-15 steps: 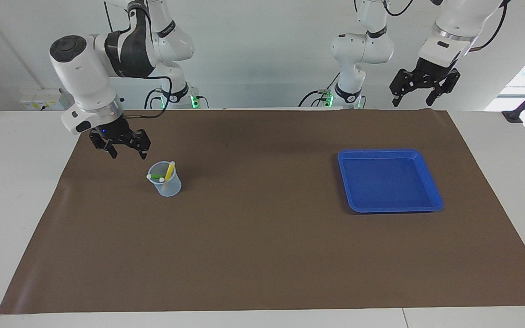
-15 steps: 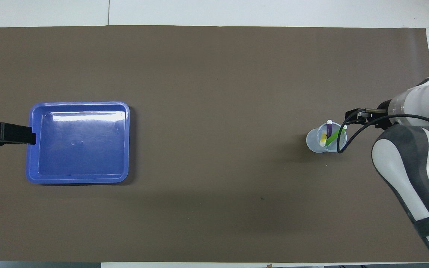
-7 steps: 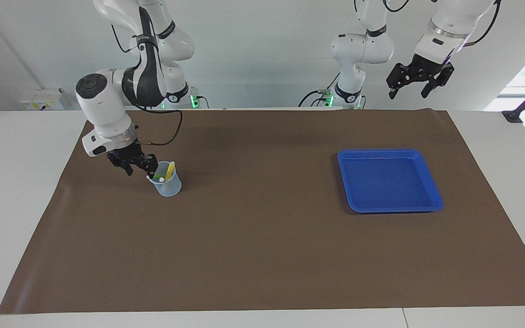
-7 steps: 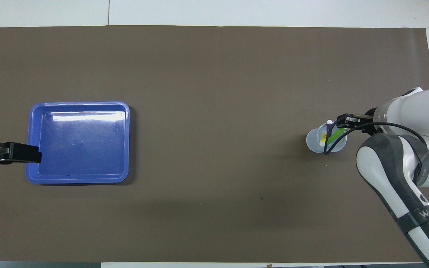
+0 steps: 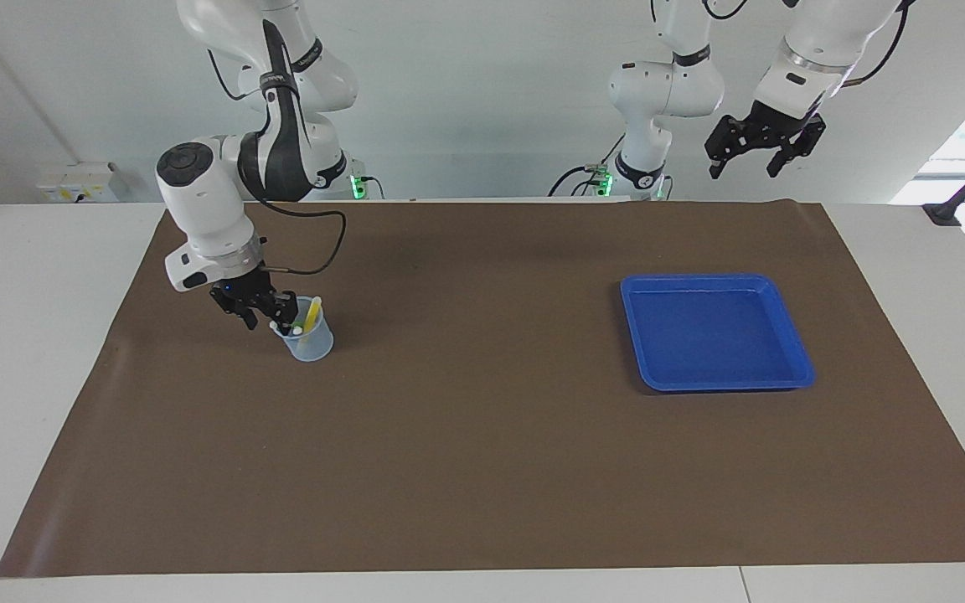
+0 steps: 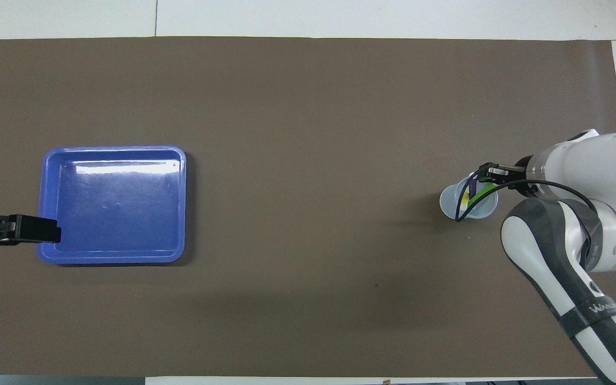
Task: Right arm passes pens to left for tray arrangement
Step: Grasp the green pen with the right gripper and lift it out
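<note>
A clear cup (image 5: 312,342) (image 6: 453,208) stands toward the right arm's end of the table with the pens in it: yellow (image 5: 312,313) (image 6: 464,200), green (image 5: 287,327) (image 6: 478,197) and purple (image 6: 471,186). My right gripper (image 5: 270,318) (image 6: 485,174) is down at the cup's rim, at the top of the green pen; whether it grips the pen does not show. The blue tray (image 5: 704,279) (image 6: 113,149) lies bare toward the left arm's end. My left gripper (image 5: 743,166) (image 6: 19,230) hangs open and high, with nothing in it, over the tray.
A brown mat (image 5: 482,435) (image 6: 308,107) covers the table. Two slimmer white arms with green-lit bases (image 5: 606,178) stand at the robots' edge. The right arm's black cable (image 5: 315,251) loops just above the cup.
The right gripper came down from above and beside the cup to its rim, at the green pen's top. The left gripper sank a little and drifted toward the robots' edge.
</note>
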Available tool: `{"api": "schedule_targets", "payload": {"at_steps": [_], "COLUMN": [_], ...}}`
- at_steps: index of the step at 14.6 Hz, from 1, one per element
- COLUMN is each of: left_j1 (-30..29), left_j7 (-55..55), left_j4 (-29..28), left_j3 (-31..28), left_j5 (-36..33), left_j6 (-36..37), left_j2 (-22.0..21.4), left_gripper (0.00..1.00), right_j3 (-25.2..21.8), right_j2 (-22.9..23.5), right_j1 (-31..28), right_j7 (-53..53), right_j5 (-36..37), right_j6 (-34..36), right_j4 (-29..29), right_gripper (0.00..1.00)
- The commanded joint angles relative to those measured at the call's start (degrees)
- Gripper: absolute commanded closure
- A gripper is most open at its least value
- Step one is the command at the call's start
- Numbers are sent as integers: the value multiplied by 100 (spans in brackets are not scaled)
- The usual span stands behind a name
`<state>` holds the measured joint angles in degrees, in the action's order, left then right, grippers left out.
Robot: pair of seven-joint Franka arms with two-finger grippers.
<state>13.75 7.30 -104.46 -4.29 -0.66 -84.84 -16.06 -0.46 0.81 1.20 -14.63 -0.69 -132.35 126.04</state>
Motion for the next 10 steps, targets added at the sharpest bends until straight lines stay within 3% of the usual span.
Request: {"api": "schedule_targets", "payload": {"at_steps": [1,6,10], "left_j1": [-100,-100,-92], "left_j7": [70,70,61], "left_j4": [-232,-259,-259], "left_j3": [25,25,25], "left_j5": [74,83,83], "left_j6": [-173,-287,-288], "left_j2": [-187,-195,-195], "left_gripper": [0,0,0], "right_j3": [46,151,240], "right_j2": [-55,-55,-63], "right_j1": [-15,-15,-15], "right_j7": [-146,-329,-409], "right_j5": [-63,-63,-63], "right_j6": [-150,-133,-80], "right_j4": [114,106,97], "right_gripper": [52,100,98]}}
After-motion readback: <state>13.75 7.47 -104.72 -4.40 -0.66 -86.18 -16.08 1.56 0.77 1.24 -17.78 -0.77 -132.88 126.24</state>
